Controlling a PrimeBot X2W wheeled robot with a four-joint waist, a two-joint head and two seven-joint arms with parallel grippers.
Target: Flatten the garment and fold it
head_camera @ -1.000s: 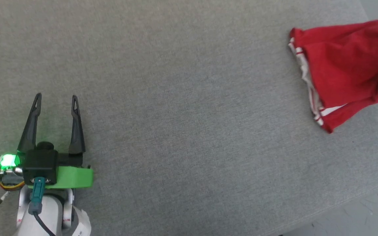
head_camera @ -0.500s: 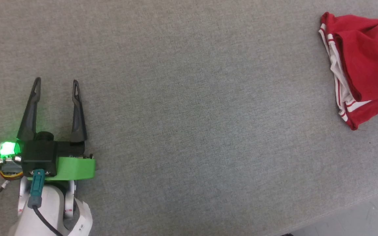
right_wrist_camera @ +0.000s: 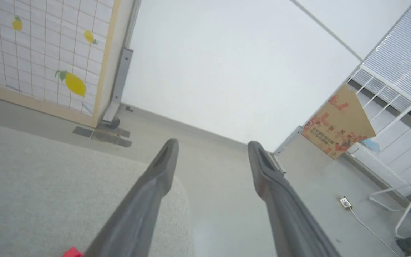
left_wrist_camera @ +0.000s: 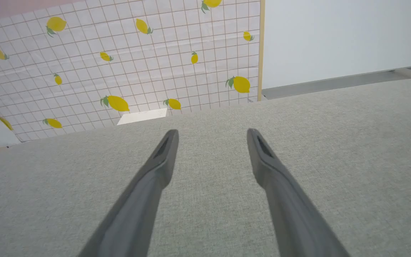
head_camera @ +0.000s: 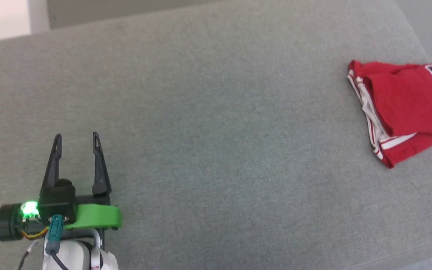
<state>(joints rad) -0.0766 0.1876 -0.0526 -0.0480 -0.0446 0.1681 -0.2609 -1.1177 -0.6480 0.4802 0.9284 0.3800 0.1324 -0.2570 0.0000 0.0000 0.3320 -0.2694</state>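
Head cam had swung since the frame a second back: the far edge of the grey tabletop [head_camera: 216, 112] and a strip of floor came in at the top, so I didn't read the whole shift as things moving. The garment [head_camera: 407, 108] kept about the same shape, too. It still lay folded in a low red heap at the tabletop's right end, with dark numbering showing and part of it cut off by the frame edge.

Left fingers [head_camera: 99, 176] sat spread and empty at the lower left, well apart from the heap, with bare tabletop between. The striped trim edge ran from far-left down to near-right, which I took as the heap's long line.

Right fingers [right_wrist_camera: 145, 200] were spread too, holding nothing (their wrist cam caught a scrap of red [right_wrist_camera: 71, 252] at its bottom edge, plus floor and a cardboard box [right_wrist_camera: 337, 125] the head cam missed). So my guess was the right arm was much nearer. Left wrist cam gave me tabletop and a lemon-print panel [left_wrist_camera: 120, 64].
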